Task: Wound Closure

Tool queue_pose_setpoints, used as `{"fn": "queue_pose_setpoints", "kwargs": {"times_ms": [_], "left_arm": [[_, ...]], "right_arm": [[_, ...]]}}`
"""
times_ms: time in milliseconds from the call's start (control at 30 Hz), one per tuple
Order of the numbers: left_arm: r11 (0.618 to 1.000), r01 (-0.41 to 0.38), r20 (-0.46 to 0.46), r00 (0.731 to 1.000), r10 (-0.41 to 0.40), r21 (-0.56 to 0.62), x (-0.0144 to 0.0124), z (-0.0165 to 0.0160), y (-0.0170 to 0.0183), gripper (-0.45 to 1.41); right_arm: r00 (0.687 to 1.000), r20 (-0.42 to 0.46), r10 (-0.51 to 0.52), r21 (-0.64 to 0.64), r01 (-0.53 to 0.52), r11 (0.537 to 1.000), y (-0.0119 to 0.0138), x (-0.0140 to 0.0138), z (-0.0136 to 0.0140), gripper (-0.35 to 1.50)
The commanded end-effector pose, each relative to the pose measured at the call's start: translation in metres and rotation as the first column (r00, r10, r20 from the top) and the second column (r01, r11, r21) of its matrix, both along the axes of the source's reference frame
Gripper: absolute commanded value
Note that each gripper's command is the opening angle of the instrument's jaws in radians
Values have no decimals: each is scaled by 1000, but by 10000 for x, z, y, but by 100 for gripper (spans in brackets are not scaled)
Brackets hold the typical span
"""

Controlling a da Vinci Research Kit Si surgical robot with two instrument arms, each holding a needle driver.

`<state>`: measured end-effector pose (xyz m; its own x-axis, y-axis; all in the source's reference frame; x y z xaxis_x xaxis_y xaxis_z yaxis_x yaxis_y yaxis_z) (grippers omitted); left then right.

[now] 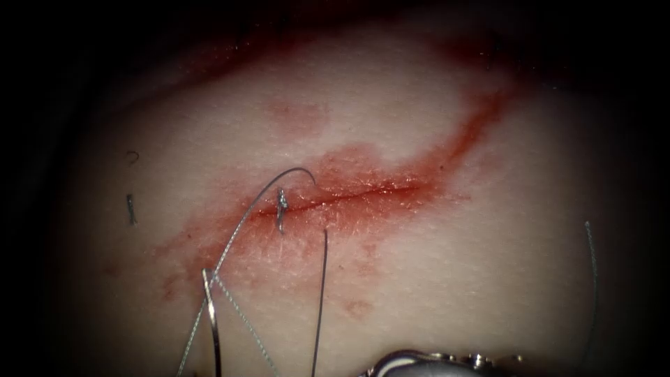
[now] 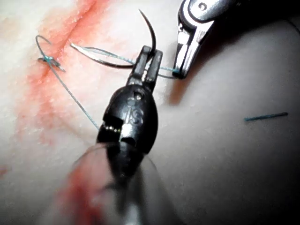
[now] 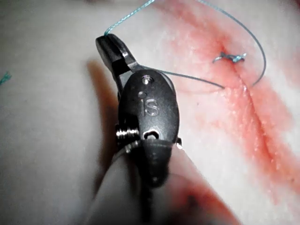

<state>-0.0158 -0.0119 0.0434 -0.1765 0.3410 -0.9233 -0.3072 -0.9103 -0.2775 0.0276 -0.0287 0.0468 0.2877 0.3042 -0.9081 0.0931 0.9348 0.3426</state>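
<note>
Knotted teal thread (image 2: 49, 60) marks one finished stitch at the left end of the red-stained cut (image 1: 363, 194), the rest unclosed, while the left tool (image 2: 149, 58) pinches the curved steel needle (image 2: 151, 28) mid-curve clear of the pale tissue (image 1: 433, 279) and the right tool (image 3: 108, 43) clamps the thread.

Tissue (image 1: 433, 265) pale pinkish-cream, red fluid (image 1: 377, 183) smeared along cut (image 1: 349, 195). Thread (image 2: 75, 96) teal-blue. Needle (image 2: 151, 28) dark steel-grey. Left tool (image 2: 147, 63) black; right tool (image 2: 180, 71) black too.
</note>
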Motion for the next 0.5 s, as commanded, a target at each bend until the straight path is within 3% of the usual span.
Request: {"fn": "queue_pose_setpoints", "kwargs": {"times_ms": [33,67,167,333,500], "left_arm": [[1000,9,-4,1000,-9,-1,-1,6,0,-45],[999,31,-18,999,-31,-21,10,3,11,-45],[994,86,-81,993,-91,-63,39,1,31,-45],[989,124,-120,984,-132,-77,64,6,37,-45],[986,144,-139,978,-155,-85,70,11,35,-45]], "right_arm": [[1000,-1,24,-31,-24,999,15,5,7,76],[999,-3,48,-57,-48,997,31,0,10,89],[996,-9,84,-87,-84,993,62,-13,27,89],[994,9,108,-116,-106,988,80,-19,56,88],[991,33,132,-151,-126,980,91,-12,101,88]]}}
